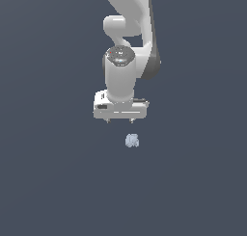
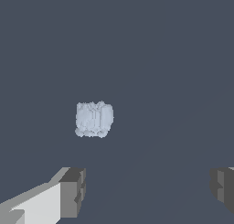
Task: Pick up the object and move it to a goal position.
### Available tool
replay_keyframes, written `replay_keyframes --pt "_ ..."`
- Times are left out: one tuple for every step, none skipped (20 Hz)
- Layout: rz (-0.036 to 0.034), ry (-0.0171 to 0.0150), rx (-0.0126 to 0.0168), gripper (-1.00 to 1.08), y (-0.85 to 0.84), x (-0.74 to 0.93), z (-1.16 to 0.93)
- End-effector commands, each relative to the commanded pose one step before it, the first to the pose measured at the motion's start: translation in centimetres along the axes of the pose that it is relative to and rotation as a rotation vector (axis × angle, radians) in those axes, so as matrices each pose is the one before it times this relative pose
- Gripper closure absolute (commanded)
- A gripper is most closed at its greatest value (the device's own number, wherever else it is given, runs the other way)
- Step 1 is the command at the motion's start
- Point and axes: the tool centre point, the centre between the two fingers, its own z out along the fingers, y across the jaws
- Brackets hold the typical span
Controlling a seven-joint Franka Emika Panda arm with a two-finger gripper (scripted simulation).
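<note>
Simulated test space, not a real room. The ground (image 1: 48, 182) is one flat slate-blue plane filling both views edge to edge, with no texture, seams, walls or horizon. Lighting is even, shadows barely show. The white Panda arm (image 1: 126, 52) renders as smooth, plastic-clean shells with grey joints and a dark cap on the wrist, free of scuffs or cables. The only loose item, a pale blue-grey lumpy object (image 1: 131, 141), has a blocky, faceted outline typical of a coarse mesh. In the wrist view the finger pads (image 2: 73, 191) appear as plain grey blocks with hard polygon edges.
</note>
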Motion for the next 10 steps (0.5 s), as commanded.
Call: replay_keyframes --pt "0.00000 0.00000 0.00000 -0.92 0.001 0.000 0.000" --pt "-0.00113 0.00060 0.00051 -0.92 -0.059 0.023 -0.014" --pt "-0.00313 0.00168 0.00147 -0.92 -0.160 0.069 -0.036" --pt "-0.00510 0.00272 0.00238 -0.92 -0.261 0.110 -0.059" --pt "-0.00705 0.00373 0.00328 -0.92 -0.359 0.152 -0.080" --pt "-0.00897 0.00470 0.00414 -0.92 -0.452 0.192 -0.100" --pt "-0.00967 0.00498 0.00441 -0.92 -0.481 0.205 -0.103" --pt "-0.00776 0.00389 0.00346 -0.92 -0.377 0.162 -0.078" --pt "-0.00569 0.00274 0.00244 -0.92 -0.266 0.115 -0.053" --pt "-0.00350 0.00157 0.00140 -0.92 -0.153 0.068 -0.028"
